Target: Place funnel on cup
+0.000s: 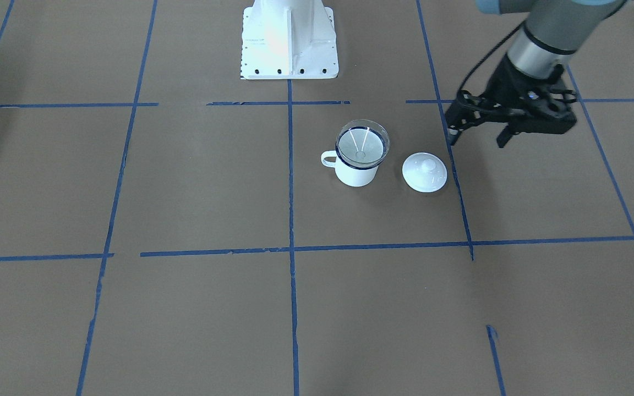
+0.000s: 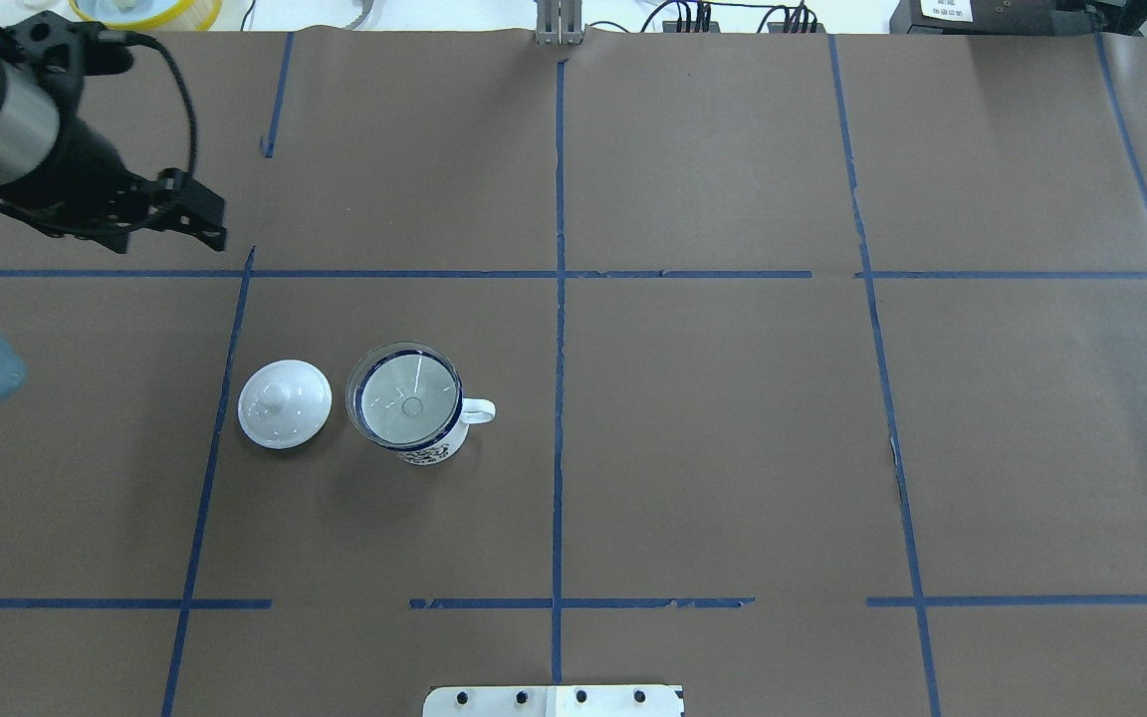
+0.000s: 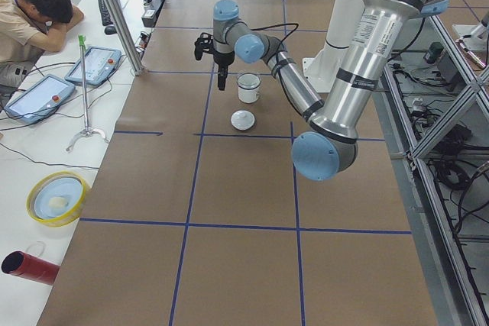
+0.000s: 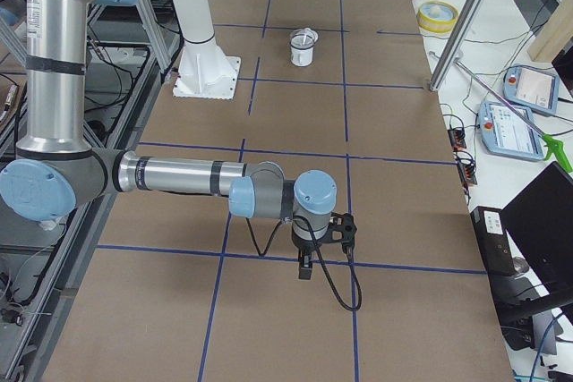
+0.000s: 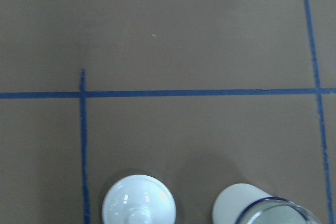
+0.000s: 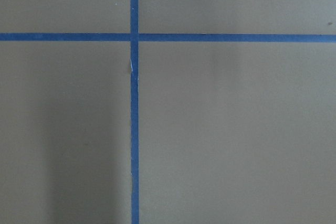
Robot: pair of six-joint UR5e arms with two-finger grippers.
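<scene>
Near the right end of the bench (image 4: pixel 403 221), the right gripper (image 4: pixel 305 267) is hanging just above it, and its jaws are open. Mid-bench, the funnel (image 1: pixel 362 144) is sitting in the cup (image 1: pixel 355 175), with a white lid (image 1: pixel 424 172) lying just beside it. Toward the far left corner, the left gripper (image 1: pixel 476 138) is hovering, jaws apart, holding nothing.

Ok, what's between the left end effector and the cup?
In the overhead view, only bare table paper and a blue tape line lie between the left end effector and the cup; the white lid sits just beside that stretch.
</scene>
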